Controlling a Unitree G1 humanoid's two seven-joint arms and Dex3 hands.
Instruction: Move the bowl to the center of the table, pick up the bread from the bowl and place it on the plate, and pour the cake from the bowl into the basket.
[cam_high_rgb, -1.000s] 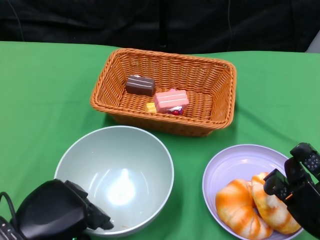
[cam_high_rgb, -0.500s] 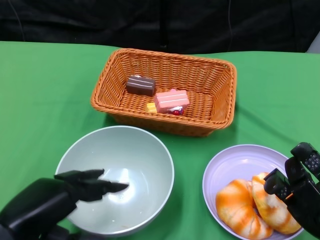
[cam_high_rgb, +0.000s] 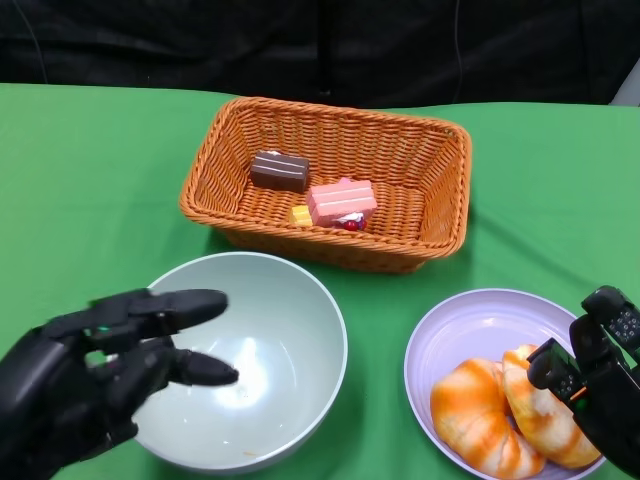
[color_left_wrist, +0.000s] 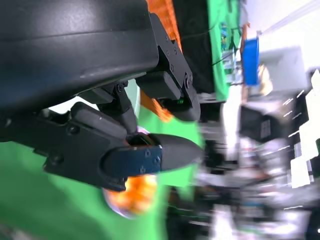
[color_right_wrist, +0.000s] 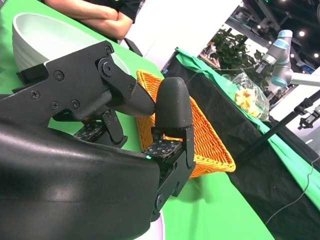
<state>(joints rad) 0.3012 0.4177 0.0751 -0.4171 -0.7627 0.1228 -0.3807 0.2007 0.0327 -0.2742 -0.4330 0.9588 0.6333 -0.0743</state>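
The left robot hand (cam_high_rgb: 90, 375) hovers over the near left rim of the bowl (cam_high_rgb: 290, 300), fingers (cam_high_rgb: 175, 305) spread apart and reaching toward the bowl's middle, holding nothing. The bowl is pale green, round and glossy, standing upright on the green counter (cam_high_rgb: 80, 180) near its front; its inside looks bare apart from a bright glare spot.

Behind the bowl sits the orange wicker basket (cam_high_rgb: 420, 160), rectangular with sloping walls. In it lie a brown chocolate cake (cam_high_rgb: 279, 170), a pink cake (cam_high_rgb: 342, 200) just beside it, and small yellow and red bits touching the pink piece.

To the right of the bowl stands the lilac plate (cam_high_rgb: 460, 320), carrying two orange-striped breads (cam_high_rgb: 480, 420) side by side. The right robot hand (cam_high_rgb: 600, 385) is at the plate's right edge over the nearer bread, fingers bent inward; it does not grip the bread, but whether it touches it cannot be told.
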